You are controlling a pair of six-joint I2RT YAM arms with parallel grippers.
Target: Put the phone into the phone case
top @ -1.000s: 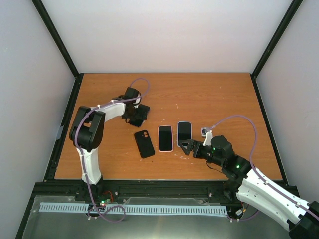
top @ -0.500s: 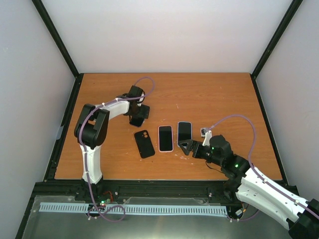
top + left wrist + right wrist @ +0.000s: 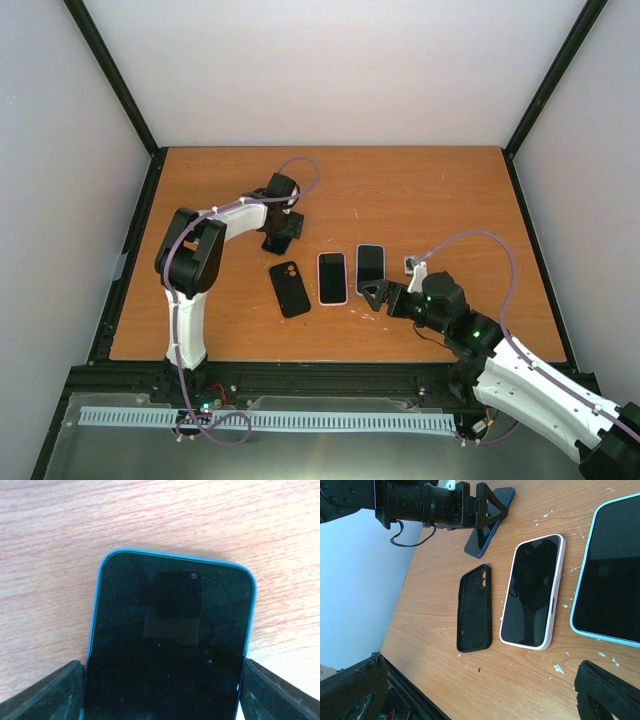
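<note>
Orange-brown wooden table (image 3: 420, 190), seen from above: the left gripper (image 3: 282, 235) sits low over the task's phone and almost hides it. The left wrist view shows it plainly. It is a blue-rimmed phone (image 3: 170, 640) with dark glass, lying screen up on the wood. Its long axis runs straight out from between the black fingers (image 3: 50, 692), rounded end pointing away from the wrist. The fingers flank its long edges closely; whether they pinch it cannot be told. Only the right wrist view shows it lying slantwise to a row nearer the arms: a black rubbery phone case (image 3: 475, 609), hollow side up, then a pink-rimmed phone (image 3: 532, 592) and a pale-blue-rimmed phone (image 3: 612, 570). The right gripper (image 3: 376, 293) is spread wide, holding nothing.
</note>
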